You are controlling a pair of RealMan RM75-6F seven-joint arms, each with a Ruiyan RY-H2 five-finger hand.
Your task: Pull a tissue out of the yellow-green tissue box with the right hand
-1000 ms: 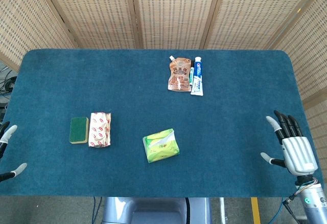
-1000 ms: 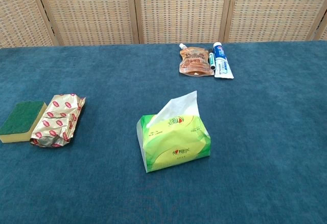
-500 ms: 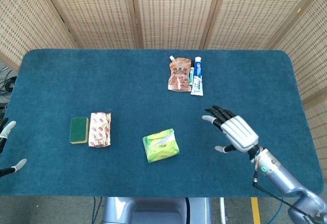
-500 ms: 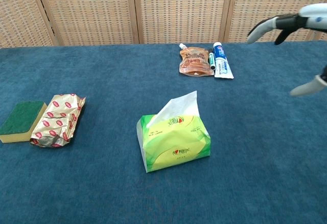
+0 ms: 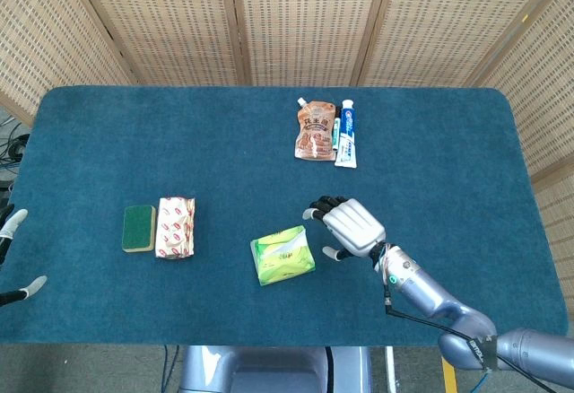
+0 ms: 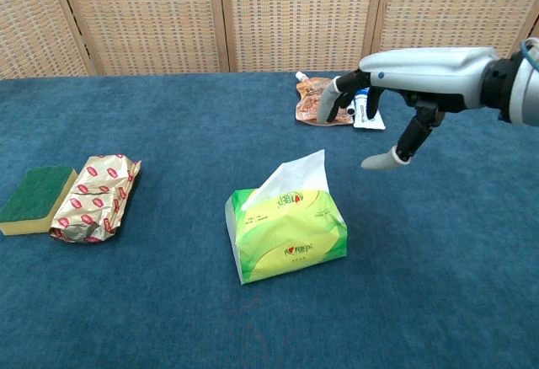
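Note:
The yellow-green tissue box point(image 5: 282, 255) point(image 6: 286, 233) lies near the table's front middle, with a white tissue point(image 6: 293, 173) sticking up from its top. My right hand point(image 5: 347, 226) point(image 6: 396, 91) hovers open just to the right of the box, fingers spread and pointing toward it, touching nothing. Only the fingertips of my left hand point(image 5: 14, 254) show at the far left edge of the head view, spread and holding nothing.
A green sponge point(image 5: 138, 228) point(image 6: 34, 197) and a foil snack pack point(image 5: 175, 226) point(image 6: 94, 195) lie at the left. A brown pouch point(image 5: 314, 130) point(image 6: 317, 99) and a toothpaste tube point(image 5: 346, 134) point(image 6: 365, 109) lie at the back. Wicker screens stand behind the blue table point(image 5: 430, 142).
My right hand has swept leftward from the table's right edge to just beside the tissue box. The box and the left hand have not moved.

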